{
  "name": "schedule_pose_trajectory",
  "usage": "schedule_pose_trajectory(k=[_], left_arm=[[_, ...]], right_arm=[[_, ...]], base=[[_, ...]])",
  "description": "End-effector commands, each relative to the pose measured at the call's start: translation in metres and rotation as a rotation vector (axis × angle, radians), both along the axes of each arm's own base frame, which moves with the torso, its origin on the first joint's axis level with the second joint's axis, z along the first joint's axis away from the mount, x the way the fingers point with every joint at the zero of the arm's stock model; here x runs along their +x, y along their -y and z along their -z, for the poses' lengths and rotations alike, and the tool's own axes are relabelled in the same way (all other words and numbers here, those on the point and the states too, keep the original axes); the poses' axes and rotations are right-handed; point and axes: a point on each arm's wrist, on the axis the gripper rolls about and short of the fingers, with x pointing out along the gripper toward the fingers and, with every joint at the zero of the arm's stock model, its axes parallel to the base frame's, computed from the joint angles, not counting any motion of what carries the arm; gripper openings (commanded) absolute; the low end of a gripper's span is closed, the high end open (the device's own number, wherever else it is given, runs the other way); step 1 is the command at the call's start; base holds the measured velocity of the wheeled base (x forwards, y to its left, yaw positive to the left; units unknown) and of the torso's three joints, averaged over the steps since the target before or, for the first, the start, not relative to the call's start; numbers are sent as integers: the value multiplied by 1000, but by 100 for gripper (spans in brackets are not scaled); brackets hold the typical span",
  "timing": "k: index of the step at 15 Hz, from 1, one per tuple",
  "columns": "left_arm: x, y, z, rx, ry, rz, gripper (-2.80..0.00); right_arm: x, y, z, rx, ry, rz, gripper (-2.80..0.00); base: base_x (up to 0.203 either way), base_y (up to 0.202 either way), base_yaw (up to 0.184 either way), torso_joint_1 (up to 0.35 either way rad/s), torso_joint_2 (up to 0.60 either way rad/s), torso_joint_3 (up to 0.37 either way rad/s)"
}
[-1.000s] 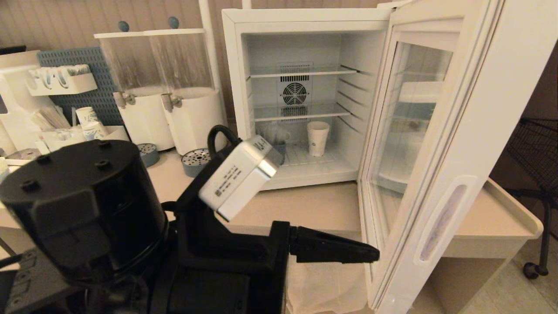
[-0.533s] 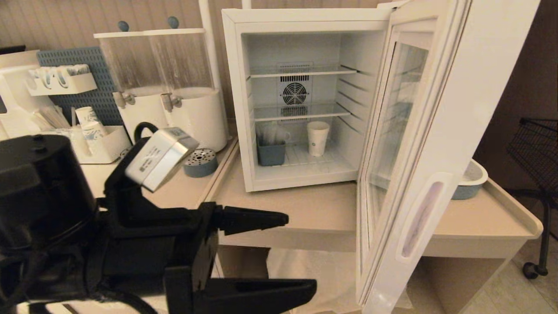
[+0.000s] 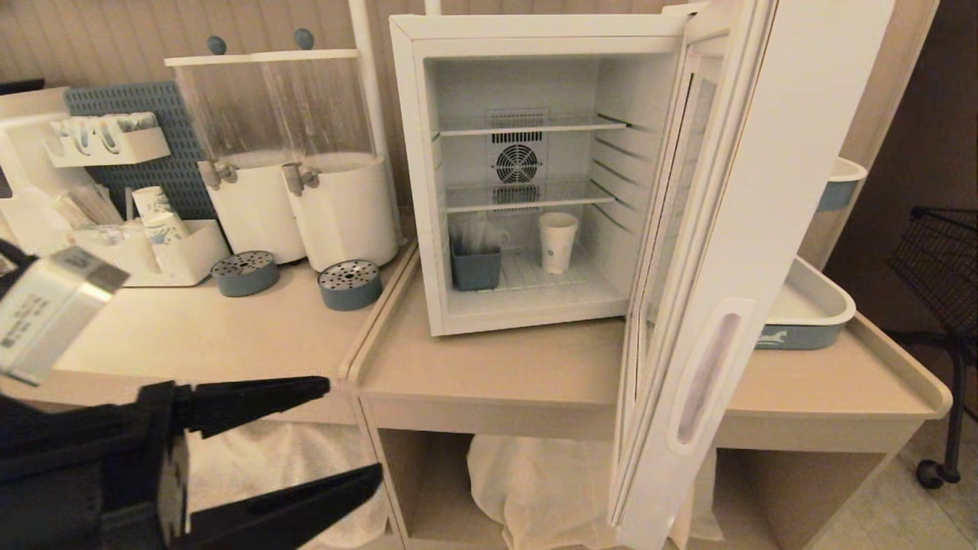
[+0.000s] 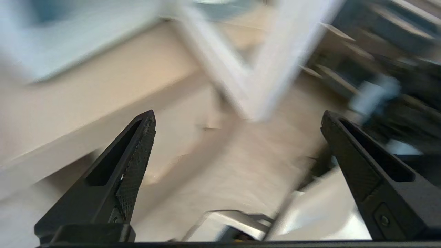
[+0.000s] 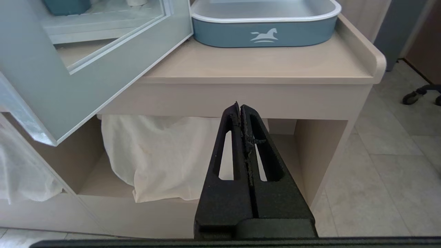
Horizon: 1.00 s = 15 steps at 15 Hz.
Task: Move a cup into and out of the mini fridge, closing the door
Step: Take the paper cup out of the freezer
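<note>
Over on the left, our left gripper [image 3: 348,431] hangs low in front of the counter [image 3: 229,336], its two black fingers spread wide with nothing between them. Moving across, the mini fridge [image 3: 412,153] stands open, and there's the cup [image 3: 557,242] upright on the bottom shelf, just beside a blue bin [image 3: 475,267]. Further right, the door [image 3: 764,229] juts out edge-on toward us. Our right gripper [image 5: 241,110] sits parked below the counter's edge, fingers pressed together, empty. We'd say the cup is in and the door step is in hand; next we need a push on the door's outer face.
</note>
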Motion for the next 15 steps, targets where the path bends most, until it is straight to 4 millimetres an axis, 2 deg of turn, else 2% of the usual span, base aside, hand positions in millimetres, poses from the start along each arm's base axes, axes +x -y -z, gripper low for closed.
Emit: schedule_pose_trajectory(k=[1,6,9,11,12,14,15], left_arm=[[-33,-31,-10,-30,77,-148,-280],[-90,-84,-4,20,147,-569,-280],[-141,-118,-11,27,127,-742,-280],[-176,-121,-19,3,93,-899,-280],[-204,-119,-18,-5,57,-942,-280],[-251,-118,-13,-85,-77,-930,-280],[-266,-114,-9,-170,-156,-894,-280]], right_arm=[[0,0,0,-1,-2,-1,-280],[0,0,0,-1,-2,0,-280],[0,0,0,-1,-2,0,-280],[0,0,0,-1,-2,0,-280],[0,0,0,-1,-2,0,-280],[0,0,0,-1,-2,0,-280],[0,0,0,-1,-2,0,-280]], base=[[0,0,0,0,0,0],[0,0,0,0,0,0],[0,0,0,0,0,0],[0,0,0,0,0,0],[0,0,0,0,0,0],[0,0,0,0,0,0],[0,0,0,0,0,0]])
